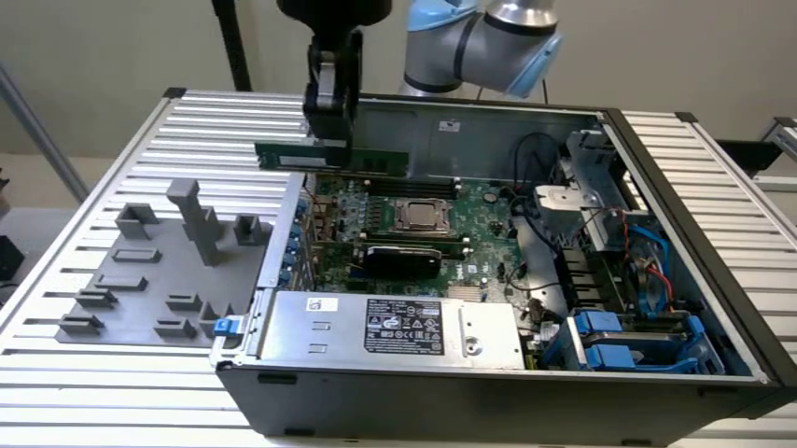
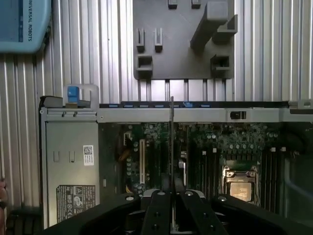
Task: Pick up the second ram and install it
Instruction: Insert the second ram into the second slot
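Our end effector [image 1: 334,138] is closed on the ram [image 1: 373,161], holding it level in the air just above the motherboard [image 1: 486,219]. We judge the pick-up done. The install is left, since the ram sits in no slot yet.

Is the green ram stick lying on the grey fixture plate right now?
No, the gripper holds the second ram over the open computer case.

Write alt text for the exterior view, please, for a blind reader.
A black gripper holds a long, thin green RAM stick above the green motherboard of an open black computer case. A grey plastic fixture plate lies on the ribbed metal table, at the exterior view's left.
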{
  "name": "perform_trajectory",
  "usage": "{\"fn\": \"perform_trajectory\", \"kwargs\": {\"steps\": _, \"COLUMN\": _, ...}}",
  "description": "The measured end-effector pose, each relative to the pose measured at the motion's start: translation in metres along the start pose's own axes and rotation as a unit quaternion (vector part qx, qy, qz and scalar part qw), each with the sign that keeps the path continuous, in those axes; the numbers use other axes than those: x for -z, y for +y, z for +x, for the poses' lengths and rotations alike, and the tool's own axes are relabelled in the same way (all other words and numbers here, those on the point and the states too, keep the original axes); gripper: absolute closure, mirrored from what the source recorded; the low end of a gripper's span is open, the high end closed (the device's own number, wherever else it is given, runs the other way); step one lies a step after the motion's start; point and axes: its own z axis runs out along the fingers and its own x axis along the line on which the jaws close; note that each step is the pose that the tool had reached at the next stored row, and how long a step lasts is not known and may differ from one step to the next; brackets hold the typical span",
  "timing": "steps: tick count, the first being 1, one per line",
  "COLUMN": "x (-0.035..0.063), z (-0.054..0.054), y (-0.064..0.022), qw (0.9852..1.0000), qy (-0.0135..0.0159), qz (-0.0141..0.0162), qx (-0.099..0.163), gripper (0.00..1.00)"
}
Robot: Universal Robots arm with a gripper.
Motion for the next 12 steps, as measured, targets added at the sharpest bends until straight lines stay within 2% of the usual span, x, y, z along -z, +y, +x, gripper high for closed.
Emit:
{"fn": "perform_trajectory", "kwargs": {"steps": 8, "x": -0.0115, "z": -0.011, "y": -0.0359, "qw": 1.0, "qy": 0.0, "qz": 0.0, "qx": 0.0, "gripper": 1.0}}
{"fn": "perform_trajectory", "kwargs": {"steps": 12, "x": -0.0185, "z": -0.02, "y": -0.0506, "qw": 1.0, "qy": 0.0, "qz": 0.0, "qx": 0.0, "gripper": 1.0}}
